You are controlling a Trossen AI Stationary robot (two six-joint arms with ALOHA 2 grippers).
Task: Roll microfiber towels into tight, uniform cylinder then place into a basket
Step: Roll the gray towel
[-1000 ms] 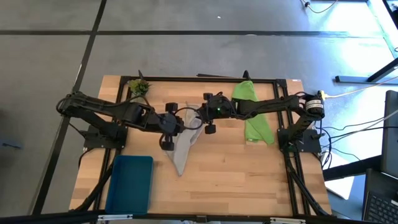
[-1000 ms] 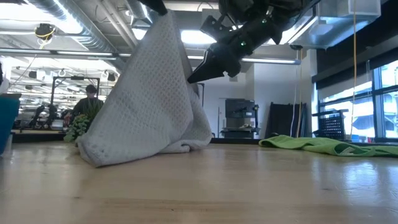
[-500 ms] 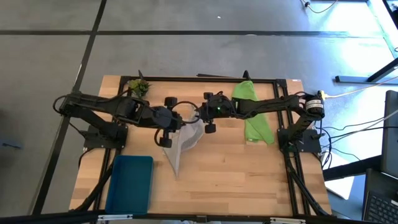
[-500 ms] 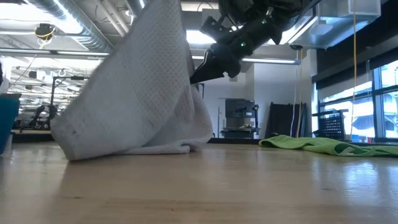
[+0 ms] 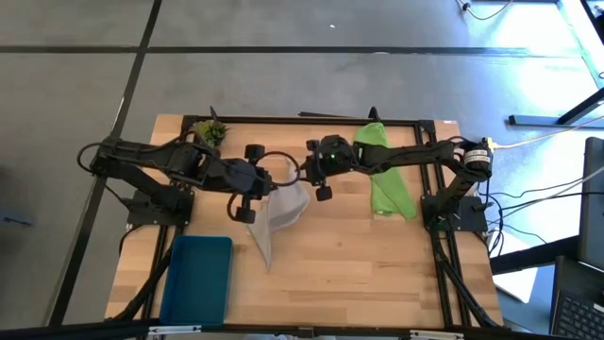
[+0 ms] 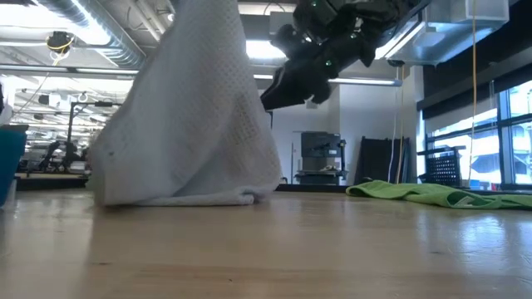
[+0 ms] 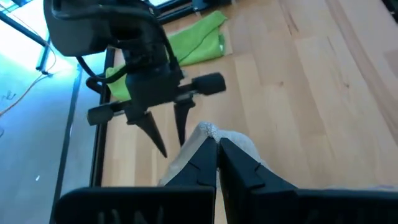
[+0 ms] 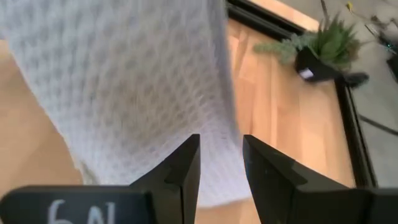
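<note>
A pale wooden tabletop point(image 5: 340, 255) with a black frame along its edges stood on a grey floor, with an open workshop room behind it in the low view. At about seven o'clock on the tabletop lay the teal basket point(image 5: 196, 280), holding nothing, well apart from both cloths. Near the centre the left claw point(image 7: 216, 163) was clamped shut on a top corner of the grey towel point(image 5: 276, 219), which hung from it in a tent shape with its lower edge bunched on the wood. The right claw point(image 5: 319, 178) hovered just beside the raised cloth toward three o'clock, its fingers point(image 8: 186, 167) parted with a gap between them and gripping nothing. The lime green towel point(image 5: 385, 176) lay crumpled flat at about two o'clock, partly under the right arm. A small potted plant sprig point(image 5: 211, 131) sat at the eleven o'clock corner.
</note>
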